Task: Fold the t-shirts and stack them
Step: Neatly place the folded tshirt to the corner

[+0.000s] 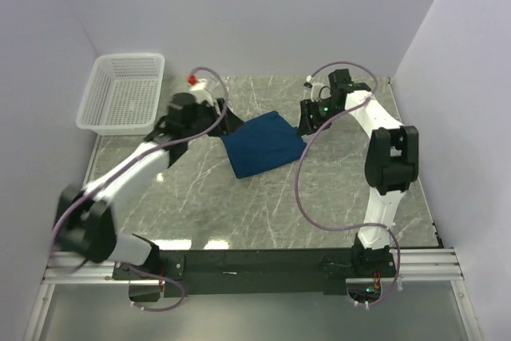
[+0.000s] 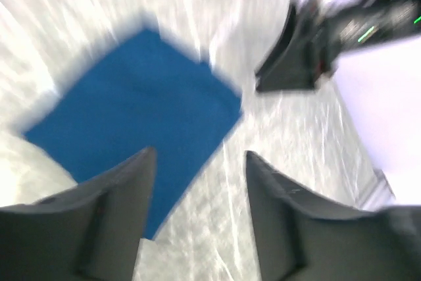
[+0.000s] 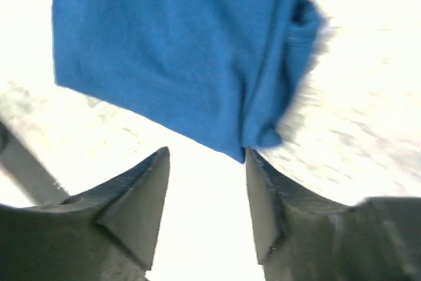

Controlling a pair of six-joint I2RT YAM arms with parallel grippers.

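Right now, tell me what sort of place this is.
Probably a robot test cell: plain white walls enclose a marble-patterned table, and two arms are bolted to its near rail.

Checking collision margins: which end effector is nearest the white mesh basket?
The left end effector, just right of the basket; the right end effector sits across the folded dark blue t-shirt, farther away.

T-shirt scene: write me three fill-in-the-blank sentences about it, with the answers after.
The folded t-shirt is dark ____.
The basket stands at the far ____ corner of the table.
The left gripper and the right gripper are both ____, holding nothing.
Missing words: blue; left; open.
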